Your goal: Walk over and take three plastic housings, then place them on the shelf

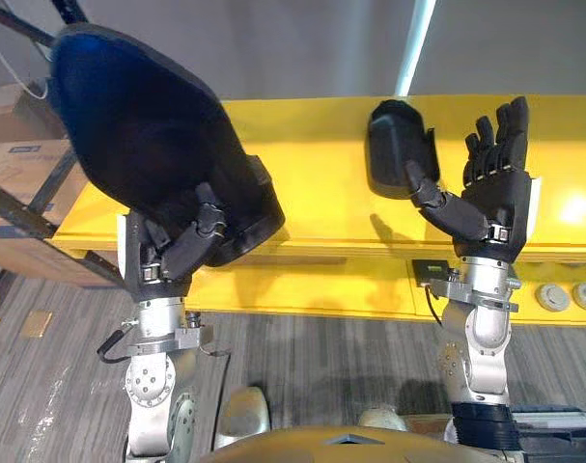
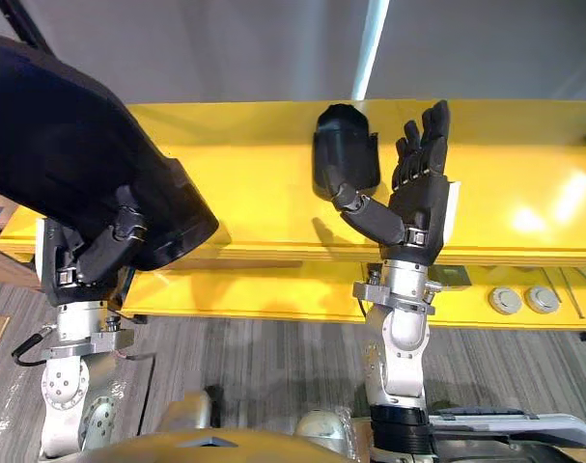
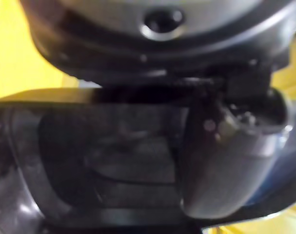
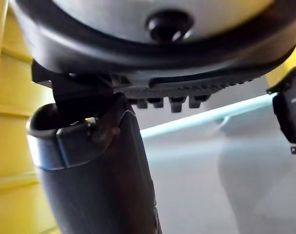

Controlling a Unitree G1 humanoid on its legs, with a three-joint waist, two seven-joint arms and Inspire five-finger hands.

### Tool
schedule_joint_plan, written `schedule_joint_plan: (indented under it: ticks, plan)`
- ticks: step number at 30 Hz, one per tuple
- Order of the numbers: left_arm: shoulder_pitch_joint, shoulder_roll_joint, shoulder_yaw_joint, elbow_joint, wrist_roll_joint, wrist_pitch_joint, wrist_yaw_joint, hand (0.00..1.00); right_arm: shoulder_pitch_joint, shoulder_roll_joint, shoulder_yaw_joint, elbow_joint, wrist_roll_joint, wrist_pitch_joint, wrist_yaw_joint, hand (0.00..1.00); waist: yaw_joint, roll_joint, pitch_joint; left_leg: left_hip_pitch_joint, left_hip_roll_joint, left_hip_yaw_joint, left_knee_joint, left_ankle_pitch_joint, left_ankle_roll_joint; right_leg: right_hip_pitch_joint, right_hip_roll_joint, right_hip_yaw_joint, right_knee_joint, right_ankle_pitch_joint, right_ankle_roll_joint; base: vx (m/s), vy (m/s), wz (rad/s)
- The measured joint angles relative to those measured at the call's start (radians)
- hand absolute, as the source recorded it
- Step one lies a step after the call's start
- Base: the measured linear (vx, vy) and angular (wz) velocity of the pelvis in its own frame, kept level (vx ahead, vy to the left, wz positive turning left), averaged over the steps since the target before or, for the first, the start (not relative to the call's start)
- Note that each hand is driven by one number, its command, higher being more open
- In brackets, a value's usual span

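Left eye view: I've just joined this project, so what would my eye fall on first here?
The large black housing takes up the upper left, gripped by the left robot hand and held up before the yellow shelf. To the right, the right robot hand stands raised with straight fingers, next to a smaller black housing lying on that shelf.

Brown cardboard boxes (image 1: 20,166) sit at the far left behind the slanting black bars of a metal rack (image 1: 13,204), grey plank floor (image 1: 312,357) lies below, a plain grey wall (image 1: 302,43) with a slanting pale light strip (image 1: 415,43) rises behind, and two round grey discs (image 2: 506,300) lie side by side at the lower right.
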Motion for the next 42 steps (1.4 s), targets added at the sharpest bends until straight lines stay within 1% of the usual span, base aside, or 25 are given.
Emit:
schedule_joint_plan:
  ticks: [1,2,3,4,5,6,7,8,10,11,12,13,14,15,16,18,21,23,26,29,31,34,38,40,42]
  plan:
    - [0.000,0.000,-0.003,0.000,0.006,0.000,-0.010,0.00,0.000,-0.001,0.003,0.000,0.000,-0.007,0.000,1.00,0.000,0.005,-0.002,0.012,0.006,-0.007,-0.019,0.015,-0.005,-0.003,-0.018,0.010,0.006,-0.003,0.020,-0.03,0.423,-0.18]
    - [0.007,-0.001,-0.005,0.000,0.024,0.000,-0.034,0.00,0.000,-0.012,0.014,0.000,0.001,-0.025,-0.003,1.00,0.001,0.039,-0.021,0.057,0.004,-0.013,-0.062,0.037,-0.012,-0.015,-0.051,0.041,0.015,-0.010,0.065,-0.04,0.514,-0.27]
    - [0.008,-0.001,-0.004,0.000,0.023,0.000,-0.047,0.00,0.001,-0.025,0.019,0.001,0.001,-0.032,-0.006,1.00,0.000,0.056,-0.030,0.080,-0.003,-0.013,-0.086,-0.004,-0.063,-0.017,-0.057,0.051,0.015,-0.009,0.089,-0.02,0.650,-0.36]
    - [-0.004,0.018,0.009,-0.001,0.019,0.004,-0.069,0.00,0.004,-0.003,0.034,0.018,0.001,-0.038,-0.014,1.00,0.002,0.025,-0.020,0.101,-0.062,0.015,-0.081,-0.026,-0.071,-0.007,-0.121,0.089,0.007,-0.001,0.096,-0.01,0.444,-0.29]
    - [-0.001,0.031,0.014,-0.007,0.014,0.004,-0.074,0.00,0.008,0.005,0.041,0.022,0.000,-0.039,-0.017,1.00,0.001,0.014,-0.019,0.102,-0.083,0.028,-0.073,-0.044,-0.058,-0.006,-0.140,0.099,-0.009,0.011,0.078,-0.01,0.477,-0.38]
    - [-0.006,0.042,0.018,-0.007,0.010,0.005,-0.084,0.00,0.017,0.016,0.068,0.031,0.001,-0.038,-0.018,1.00,0.008,-0.007,-0.016,0.087,-0.106,0.048,-0.039,-0.078,-0.035,-0.007,-0.160,0.115,-0.027,0.074,0.056,-0.02,0.339,-0.37]
    - [-0.010,0.050,0.028,-0.003,0.007,0.013,-0.089,0.00,0.023,0.017,0.088,0.039,0.000,-0.035,-0.014,1.00,0.010,-0.011,-0.013,0.083,-0.105,0.058,-0.027,-0.087,-0.019,-0.023,-0.162,0.115,-0.020,0.130,0.055,-0.04,0.473,-0.32]
    - [-0.017,0.058,0.034,0.000,-0.009,0.032,-0.094,0.00,0.037,0.019,0.105,0.041,-0.002,-0.035,-0.003,1.00,0.008,-0.015,-0.013,0.090,-0.102,0.064,-0.030,-0.084,-0.010,-0.040,-0.154,0.115,-0.005,0.168,0.041,0.01,0.328,-0.19]
    - [-0.046,0.081,0.043,0.017,-0.016,0.052,-0.091,0.00,0.037,0.025,0.114,0.044,-0.010,-0.034,0.014,1.00,0.002,-0.010,-0.009,0.111,-0.085,0.072,-0.051,-0.075,0.005,-0.050,-0.092,0.134,-0.008,0.141,0.071,0.03,0.187,-0.11]
    - [-0.069,0.091,0.046,0.029,-0.022,0.061,-0.090,0.00,0.030,0.023,0.115,0.043,-0.016,-0.034,0.022,1.00,-0.002,-0.011,-0.010,0.120,-0.073,0.078,-0.062,-0.069,0.006,-0.053,-0.046,0.149,-0.029,0.127,0.072,0.05,0.029,-0.10]
    - [-0.104,0.114,0.047,0.042,-0.030,0.075,-0.084,0.00,0.017,0.022,0.115,0.041,-0.018,-0.030,0.032,1.00,-0.012,-0.020,-0.015,0.124,-0.068,0.084,-0.071,-0.063,0.001,-0.064,0.000,0.151,-0.067,0.120,0.052,0.07,0.023,-0.18]
    - [-0.131,0.120,0.044,0.057,-0.037,0.086,-0.080,0.00,0.002,0.017,0.113,0.041,-0.019,-0.025,0.036,1.00,-0.018,-0.028,-0.020,0.124,-0.068,0.093,-0.070,-0.064,-0.001,-0.065,0.015,0.160,-0.081,0.124,0.052,0.07,0.001,-0.21]
    - [-0.145,0.120,0.041,0.063,-0.046,0.095,-0.080,0.00,-0.003,0.012,0.110,0.039,-0.020,-0.020,0.037,1.00,-0.021,-0.030,-0.022,0.122,-0.067,0.096,-0.071,-0.063,-0.003,-0.064,0.019,0.172,-0.086,0.125,0.053,0.07,-0.010,-0.16]
    - [-0.176,0.120,0.027,0.074,-0.061,0.116,-0.080,0.00,-0.001,0.006,0.091,0.031,-0.019,-0.010,0.040,1.00,-0.033,-0.019,-0.019,0.112,-0.064,0.092,-0.074,-0.061,-0.007,-0.069,0.023,0.170,-0.092,0.125,0.053,0.05,-0.028,0.08]
    - [-0.197,0.120,0.001,0.080,-0.072,0.141,-0.081,0.00,0.004,-0.001,0.068,0.031,-0.017,0.016,0.050,1.00,-0.053,-0.010,-0.018,0.107,-0.067,0.083,-0.086,-0.054,-0.014,-0.071,0.027,0.159,-0.093,0.125,0.053,0.04,-0.028,0.17]
    - [-0.209,0.119,-0.039,0.081,-0.070,0.168,-0.089,0.00,0.016,-0.017,0.042,0.031,-0.020,0.063,0.062,1.00,-0.073,0.001,-0.020,0.102,-0.056,0.077,-0.091,-0.051,-0.020,-0.072,0.039,0.151,-0.093,0.122,0.047,0.01,-0.039,0.11]
    - [-0.247,0.122,-0.081,0.084,-0.072,0.206,-0.105,0.00,0.049,-0.071,0.017,0.026,-0.056,0.091,0.065,1.00,-0.082,0.004,-0.020,0.115,-0.051,0.085,-0.136,-0.026,-0.031,-0.086,0.049,0.155,-0.088,0.117,0.038,0.01,-0.053,-0.03]
    - [-0.291,0.133,-0.080,0.104,-0.090,0.207,-0.092,0.00,0.048,-0.084,0.017,0.023,-0.055,0.101,0.073,1.00,-0.093,0.007,-0.019,0.123,-0.051,0.099,-0.167,-0.007,-0.033,-0.105,0.052,0.170,-0.083,0.116,0.037,-0.04,-0.031,-0.17]
    - [-0.391,0.162,-0.049,0.188,-0.173,0.206,-0.030,0.00,0.051,-0.110,0.015,0.001,-0.054,0.103,0.092,1.00,-0.105,0.021,-0.014,0.140,-0.054,0.142,-0.206,0.012,-0.032,-0.144,0.055,0.212,-0.067,0.117,0.038,-0.06,-0.011,-0.33]
    - [-0.482,0.173,0.010,0.289,-0.186,0.208,0.036,0.00,0.074,-0.123,-0.014,-0.037,-0.032,0.119,0.136,1.00,-0.119,0.028,-0.012,0.142,-0.057,0.176,-0.213,0.015,-0.030,-0.173,0.058,0.253,-0.062,0.123,0.044,-0.05,0.010,-0.39]
    - [-0.564,0.216,0.063,0.399,-0.219,0.229,0.128,0.00,0.088,-0.125,-0.033,-0.046,0.025,0.136,0.178,1.00,-0.151,0.029,-0.012,0.153,-0.061,0.203,-0.224,0.017,-0.029,-0.190,0.059,0.284,-0.059,0.128,0.047,-0.02,0.020,-0.34]
    - [-0.655,0.251,0.090,0.490,-0.247,0.273,0.216,0.00,0.110,-0.132,-0.056,-0.046,0.089,0.139,0.206,1.00,-0.178,0.038,0.006,0.153,-0.067,0.224,-0.227,0.017,-0.028,-0.212,0.058,0.313,-0.049,0.130,0.050,-0.01,0.017,-0.23]
    - [-0.722,0.255,0.091,0.509,-0.278,0.323,0.254,0.00,0.119,-0.148,-0.045,-0.047,0.108,0.139,0.257,1.00,-0.189,0.067,0.059,0.148,-0.074,0.239,-0.229,0.020,-0.024,-0.244,0.056,0.335,-0.023,0.128,0.049,-0.02,0.003,-0.12]
    - [-0.739,0.260,0.089,0.513,-0.293,0.354,0.262,0.00,0.120,-0.153,-0.001,-0.048,0.109,0.140,0.285,1.00,-0.205,0.084,0.085,0.146,-0.075,0.242,-0.232,0.024,-0.019,-0.255,0.056,0.339,-0.011,0.125,0.046,-0.03,-0.011,-0.04]
    - [-0.753,0.274,0.086,0.519,-0.294,0.384,0.267,0.00,0.124,-0.155,0.048,-0.059,0.109,0.148,0.308,1.00,-0.212,0.088,0.104,0.142,-0.078,0.245,-0.240,0.031,-0.019,-0.279,0.056,0.347,0.020,0.112,0.045,-0.04,-0.023,-0.04]
